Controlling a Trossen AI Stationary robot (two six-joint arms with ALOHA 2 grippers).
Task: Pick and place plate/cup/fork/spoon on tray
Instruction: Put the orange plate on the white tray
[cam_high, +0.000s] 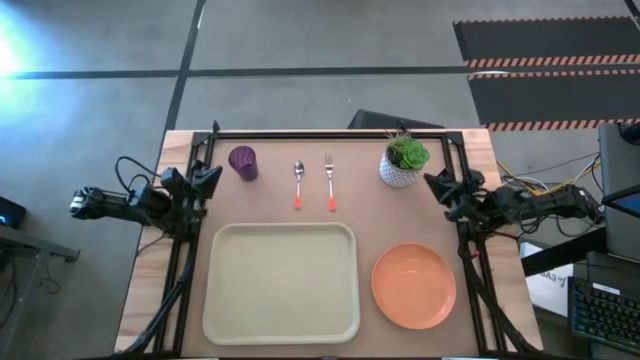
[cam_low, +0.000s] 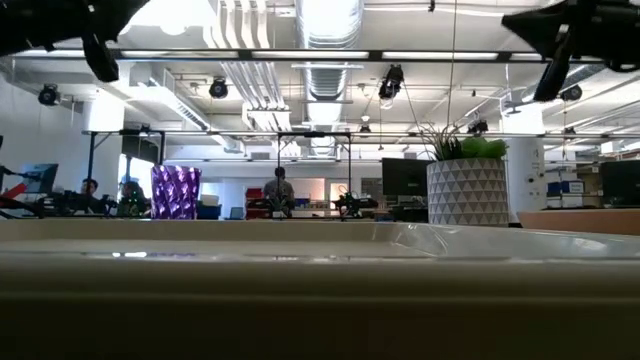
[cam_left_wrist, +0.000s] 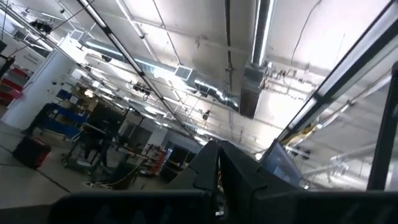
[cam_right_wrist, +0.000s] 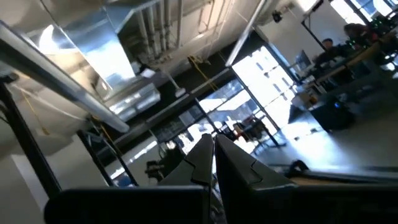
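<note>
On the counter (cam_high: 180, 300): tray (cam_high: 281, 281), bare, central for loading; plate (cam_high: 414, 285) beside it; cup (cam_high: 243, 162), spoon (cam_high: 298, 185), fork (cam_high: 329, 183) behind. Left hand (cam_high: 208, 178) and right hand (cam_high: 436, 182) moving at the edges, clenched, holding nothing.

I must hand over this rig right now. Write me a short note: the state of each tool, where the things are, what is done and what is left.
Left tool: shut, holding nothing, moving above the table's left edge near the cup.
Right tool: shut, holding nothing, moving above the right edge beside the plant pot.
Tray: front centre, nothing on it.
Plate: on the table just right of the tray.
Cup: back left. Spoon and fork: side by side behind the tray, spoon on the left.
Done: nothing placed yet.
Left: move plate, cup, fork and spoon onto the tray.
</note>
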